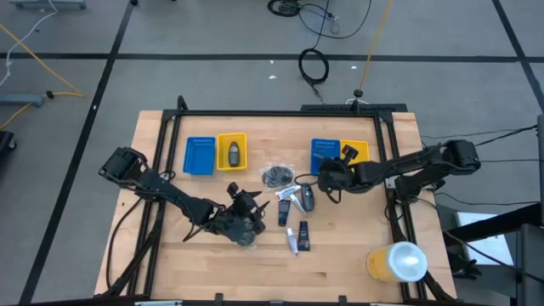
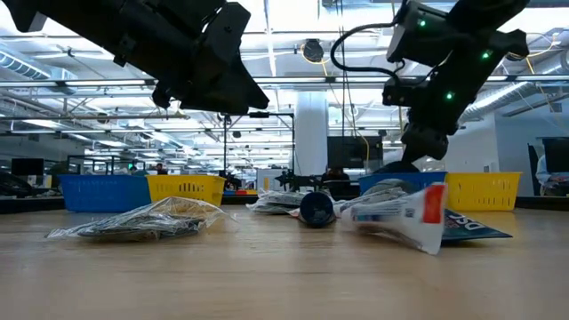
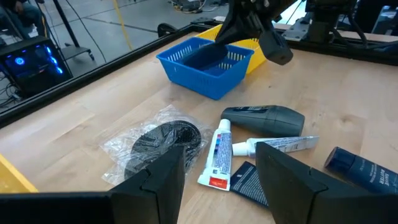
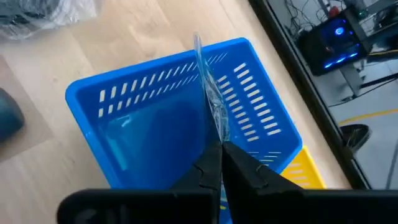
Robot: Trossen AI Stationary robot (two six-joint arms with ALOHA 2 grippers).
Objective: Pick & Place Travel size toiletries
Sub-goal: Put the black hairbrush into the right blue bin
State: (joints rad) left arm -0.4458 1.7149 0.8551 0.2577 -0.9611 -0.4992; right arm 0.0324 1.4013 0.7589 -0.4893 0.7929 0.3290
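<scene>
Toiletries mid-table | yellow cylinder (corner) | trays behind

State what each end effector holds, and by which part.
Right end effector pinches the edge of a clear wrapper over the blue tray. Left end effector holds nothing.

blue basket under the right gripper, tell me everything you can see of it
The blue basket is a rectangular plastic tray with slotted walls and a smooth solid floor. It looks empty, sits flat on the wooden table and touches a yellow basket along one side. The right gripper, shut on a thin clear plastic wrapper, hangs just above its open top.
</scene>
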